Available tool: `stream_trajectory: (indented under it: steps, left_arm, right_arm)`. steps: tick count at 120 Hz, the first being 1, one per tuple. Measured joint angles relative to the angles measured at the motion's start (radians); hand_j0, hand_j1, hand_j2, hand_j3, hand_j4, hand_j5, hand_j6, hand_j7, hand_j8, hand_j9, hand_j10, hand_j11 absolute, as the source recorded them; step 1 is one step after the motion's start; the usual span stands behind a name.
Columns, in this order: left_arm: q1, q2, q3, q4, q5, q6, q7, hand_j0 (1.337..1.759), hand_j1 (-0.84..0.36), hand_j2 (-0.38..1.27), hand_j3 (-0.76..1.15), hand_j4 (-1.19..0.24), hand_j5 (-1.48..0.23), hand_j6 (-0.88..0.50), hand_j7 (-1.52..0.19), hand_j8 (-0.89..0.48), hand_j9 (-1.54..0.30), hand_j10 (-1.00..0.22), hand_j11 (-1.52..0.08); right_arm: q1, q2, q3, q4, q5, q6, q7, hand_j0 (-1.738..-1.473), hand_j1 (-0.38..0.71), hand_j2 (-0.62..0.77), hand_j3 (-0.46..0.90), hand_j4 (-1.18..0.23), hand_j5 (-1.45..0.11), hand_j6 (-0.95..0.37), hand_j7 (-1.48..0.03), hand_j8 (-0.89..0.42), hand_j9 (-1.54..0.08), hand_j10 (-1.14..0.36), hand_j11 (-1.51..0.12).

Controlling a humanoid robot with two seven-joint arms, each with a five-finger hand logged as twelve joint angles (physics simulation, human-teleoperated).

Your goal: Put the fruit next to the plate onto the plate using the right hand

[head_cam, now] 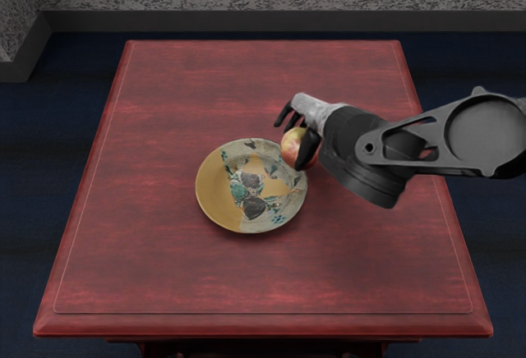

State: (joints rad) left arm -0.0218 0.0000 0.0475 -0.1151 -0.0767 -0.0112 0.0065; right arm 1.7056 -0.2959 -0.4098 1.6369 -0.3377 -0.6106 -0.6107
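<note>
1. Fingers of the right robot hand [308, 128] wrapped round the fruit [291, 144]
2. Fruit roundish, no evident long axis, held at the far right rim of the plate [215, 202]
3. Plate resting on the worktop [164, 112]

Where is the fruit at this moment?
Head view: the fruit is held in the right hand, at the upper-right rim of the plate, slightly right of picture centre.

Red-yellow fruit [292, 143] at right rim of ochre plate [210, 190].

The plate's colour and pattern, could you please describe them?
The plate is mustard yellow with grey, dark-leafed patches; head view.
</note>
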Motion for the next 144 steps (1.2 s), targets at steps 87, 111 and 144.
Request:
stream_trajectory:
  steps: [87, 111, 144]
  left_arm:
    - [0.020, 0.000, 0.000, 0.000, 0.000, 0.000, 0.000, 1.658, 0.34, 0.00, 0.00, -0.01, -0.01, -0.01, -0.01, -0.01, -0.01, -0.01, -0.01]
    - [0.020, 0.000, 0.000, 0.000, 0.000, 0.000, 0.000, 1.658, 0.34, 0.00, 0.00, -0.01, -0.01, -0.01, -0.01, -0.01, -0.01, -0.01, -0.01]
    - [0.015, 0.000, -0.001, 0.000, 0.000, 0.000, 0.000, 1.658, 0.34, 0.00, 0.00, -0.01, -0.01, -0.01, -0.01, -0.01, -0.01, -0.01, -0.01]
  right_arm:
    - [0.009, 0.146, -0.001, -0.012, 0.054, 0.000, 0.000, -1.658, 0.10, -0.02, 0.00, -0.39, -0.51, -0.39, -0.51, -0.35, -0.51, -0.38, -0.51]
    - [0.005, 0.147, -0.002, -0.017, 0.054, 0.000, 0.000, -1.658, -0.13, -0.02, 0.00, -0.19, -0.25, -0.19, -0.25, -0.17, -0.25, -0.18, -0.25]
    - [0.013, 0.071, -0.008, -0.019, 0.062, 0.000, 0.000, -1.658, -0.29, 0.00, 0.00, -0.05, -0.06, -0.05, -0.06, -0.05, -0.06, -0.05, -0.06]
